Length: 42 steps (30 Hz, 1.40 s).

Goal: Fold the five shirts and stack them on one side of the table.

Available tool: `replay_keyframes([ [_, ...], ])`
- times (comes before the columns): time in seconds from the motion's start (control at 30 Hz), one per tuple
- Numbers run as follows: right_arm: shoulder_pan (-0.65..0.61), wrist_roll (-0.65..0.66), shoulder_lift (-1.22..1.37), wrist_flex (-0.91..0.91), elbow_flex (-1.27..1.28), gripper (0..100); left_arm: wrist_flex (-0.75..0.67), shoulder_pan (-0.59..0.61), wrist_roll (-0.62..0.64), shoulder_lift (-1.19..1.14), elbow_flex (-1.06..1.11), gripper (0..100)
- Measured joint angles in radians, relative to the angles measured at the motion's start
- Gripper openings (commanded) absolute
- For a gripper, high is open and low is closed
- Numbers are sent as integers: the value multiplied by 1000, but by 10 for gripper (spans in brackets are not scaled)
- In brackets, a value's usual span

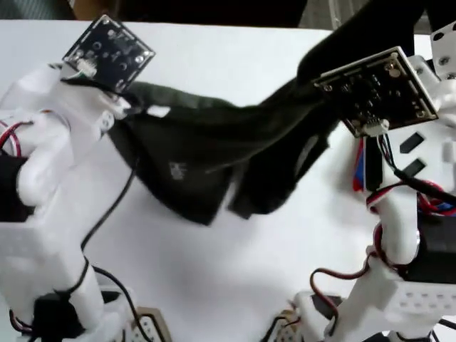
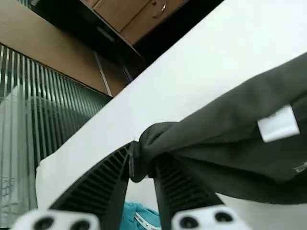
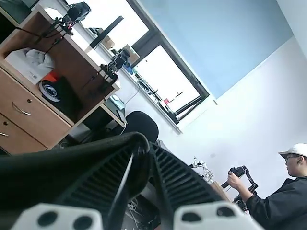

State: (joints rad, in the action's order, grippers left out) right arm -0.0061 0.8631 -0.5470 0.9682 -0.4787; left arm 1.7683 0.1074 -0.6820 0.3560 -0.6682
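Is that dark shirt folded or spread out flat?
Neither: the dark shirt hangs bunched and sagging between the left tool and right tool, each pinching an end.

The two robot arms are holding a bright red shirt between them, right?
Not quite. The shirt is black, not red, as the high view shows. The rest is right: the left pincer and the right pincer each grip part of it, and it hangs between them over the white table.

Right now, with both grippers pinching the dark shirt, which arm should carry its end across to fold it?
Probably right. The right gripper holds its end of the shirt lifted off the table, free to swing across; the left gripper grips a corner low by the table, a good anchor.
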Motion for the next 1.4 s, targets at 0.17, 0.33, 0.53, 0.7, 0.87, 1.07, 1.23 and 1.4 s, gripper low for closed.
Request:
replay_keyframes([
  [0.17,0,0,0,-48,0,21,-2,0,0,2,-87,25],
  [0.33,0,0,0,-104,0,21,-44,0,0,2,-147,25],
  [0.53,2,0,0,-130,-6,21,-71,0,0,5,-219,25],
  [0.7,2,0,-2,-218,-40,21,-72,28,0,9,-275,25],
  [0.87,0,35,-2,-265,-64,21,-72,69,0,14,-299,25],
  [1.07,-17,61,-3,-275,-72,21,-72,74,0,17,-333,25],
  [1.23,-86,133,-32,-275,-101,21,-72,74,0,18,-396,25],
  [1.4,-155,204,-58,-275,-104,21,-37,74,0,20,-405,25],
])
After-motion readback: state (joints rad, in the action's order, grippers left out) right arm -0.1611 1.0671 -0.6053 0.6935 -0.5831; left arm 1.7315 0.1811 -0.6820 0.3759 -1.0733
